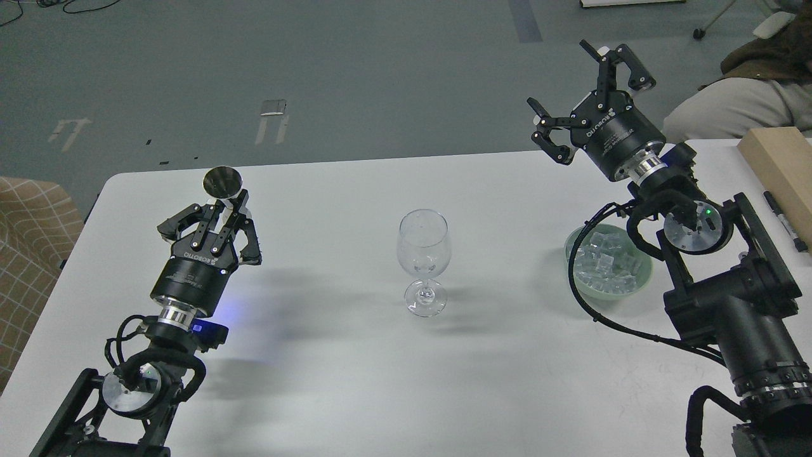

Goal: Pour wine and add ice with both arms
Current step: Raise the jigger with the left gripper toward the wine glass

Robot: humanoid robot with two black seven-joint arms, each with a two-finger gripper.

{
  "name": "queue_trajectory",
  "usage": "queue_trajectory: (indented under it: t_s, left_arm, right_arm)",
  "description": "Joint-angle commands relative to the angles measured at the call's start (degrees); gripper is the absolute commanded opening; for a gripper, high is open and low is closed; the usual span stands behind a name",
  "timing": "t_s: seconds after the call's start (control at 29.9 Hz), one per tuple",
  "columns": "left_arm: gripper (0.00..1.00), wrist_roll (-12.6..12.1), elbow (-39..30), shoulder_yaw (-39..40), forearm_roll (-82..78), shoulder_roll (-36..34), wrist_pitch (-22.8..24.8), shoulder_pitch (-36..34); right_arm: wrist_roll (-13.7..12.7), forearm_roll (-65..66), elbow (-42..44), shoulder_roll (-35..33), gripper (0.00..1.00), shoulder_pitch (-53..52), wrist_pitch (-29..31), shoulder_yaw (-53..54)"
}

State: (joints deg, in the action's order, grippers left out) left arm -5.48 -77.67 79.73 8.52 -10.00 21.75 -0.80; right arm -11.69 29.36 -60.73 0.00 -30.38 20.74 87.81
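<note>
An empty clear stemmed wine glass [424, 261] stands upright in the middle of the white table [330, 381]. My left gripper [229, 206] is shut on a small metal cup [222, 182] and holds it above the table, left of the glass. A pale green bowl [641, 284] holds a heap of clear ice cubes [606, 265] at the right, partly hidden by my right arm's cable. My right gripper [587, 82] is open and empty, raised above the table's far edge, beyond the bowl.
A wooden block [777, 168] and a black marker [784, 219] lie at the table's right edge. A seated person [736, 105] is beyond the far right corner. A checked chair [32, 241] stands left of the table.
</note>
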Motion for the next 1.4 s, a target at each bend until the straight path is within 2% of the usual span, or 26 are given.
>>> queue_trajectory:
  t_s: [0.0, 0.33, 0.8, 1.07, 1.37]
  left_arm:
    - [0.07, -0.14, -0.02, -0.10, 0.00, -0.11, -0.13, -1.48]
    - [0.07, -0.14, -0.90, -3.35, 0.00, -0.81, -0.48, -2.98]
    - [0.07, -0.23, -3.71, -8.89, 0.00, -1.07, -3.38, -3.51]
    - [0.07, -1.46, -4.06, -11.61, -0.08, -1.07, -4.70, -4.91]
    - [0.07, -1.73, -4.06, -12.23, -1.48, -1.60, -5.49, -5.88]
  right_arm:
    - [0.00, -0.01, 0.00, 0.00, 1.00, -0.03, 0.00, -0.01]
    - [0.00, -0.01, 0.00, 0.00, 1.00, 0.06, 0.00, -0.01]
    - [0.00, -0.01, 0.09, 0.00, 1.00, 0.06, 0.00, -0.01]
    - [0.00, -0.01, 0.09, 0.00, 1.00, 0.06, 0.00, -0.01]
    - [0.00, -0.01, 0.09, 0.00, 1.00, 0.15, 0.00, -0.01]
